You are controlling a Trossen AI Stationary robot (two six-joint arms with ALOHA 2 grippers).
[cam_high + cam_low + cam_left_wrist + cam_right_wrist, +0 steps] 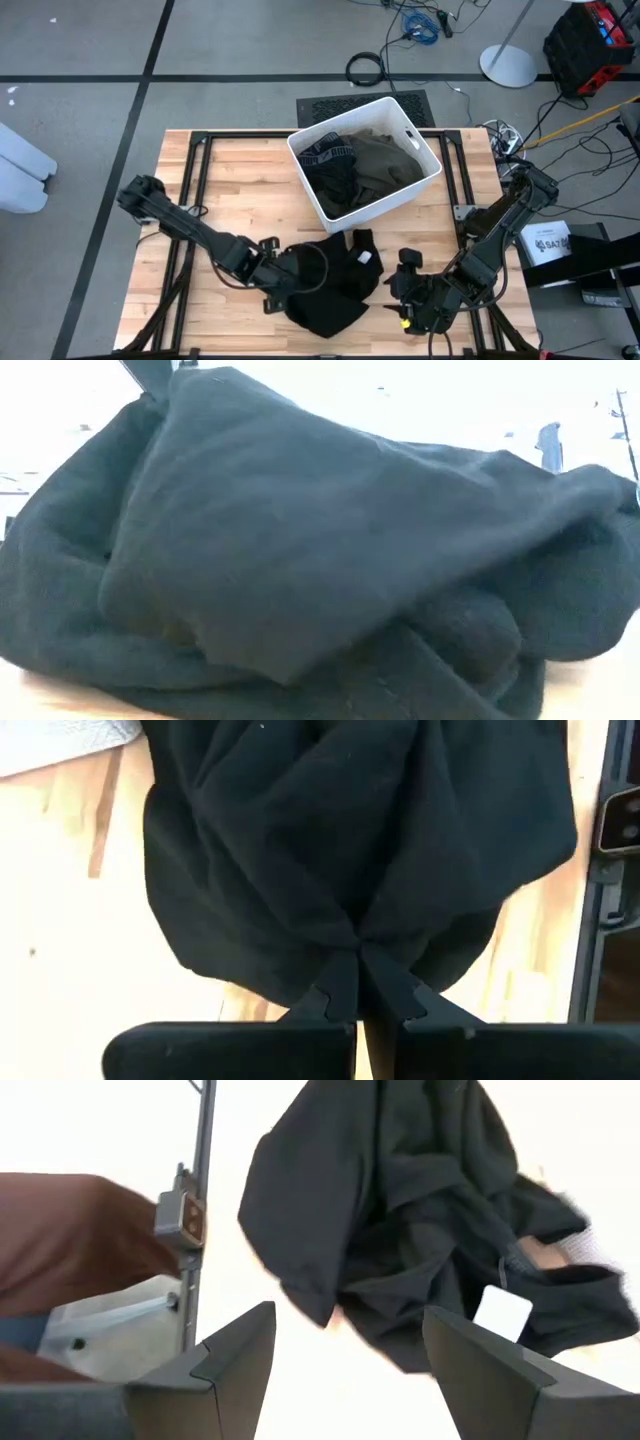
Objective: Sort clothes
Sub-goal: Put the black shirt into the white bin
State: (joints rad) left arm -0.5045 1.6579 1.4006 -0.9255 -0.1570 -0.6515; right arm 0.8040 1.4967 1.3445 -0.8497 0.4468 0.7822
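Left gripper [357, 963] pinching black garment [330, 285], right gripper [345, 1350] open nearby, white bin [425, 178] behind

left end effector [358, 970] clamped; right end effector [345, 1370] spread

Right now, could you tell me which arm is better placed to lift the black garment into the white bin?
Left, probably. The left gripper is already shut on the black garment, pinching a fold at its edge. The right gripper sits beside it with jaws open and empty. The white bin stands just beyond.

Overhead, table-level and both wrist views, all sharing black garment [330, 285].
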